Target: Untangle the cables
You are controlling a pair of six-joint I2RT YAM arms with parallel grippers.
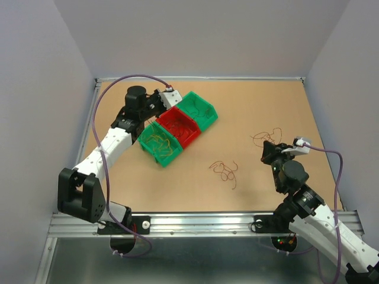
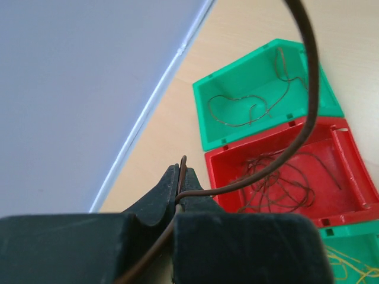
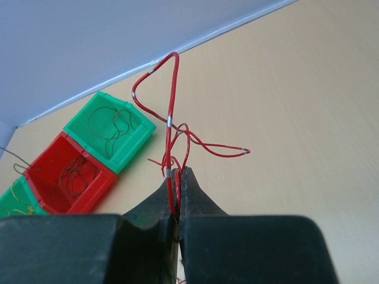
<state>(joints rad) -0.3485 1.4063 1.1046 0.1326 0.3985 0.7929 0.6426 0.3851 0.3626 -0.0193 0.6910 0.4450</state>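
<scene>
Left fingers clenched on dark brown cable, which arcs up over red bin. Right fingers clenched on red cable, looping up from tips. Loose clump of cables lies on table, between arms, apart from bins. Far green bin and red bin hold dark strands. Near green bin holds yellow strands.

Far green bin, red bin and near green bin touch in a row on the table.
</scene>
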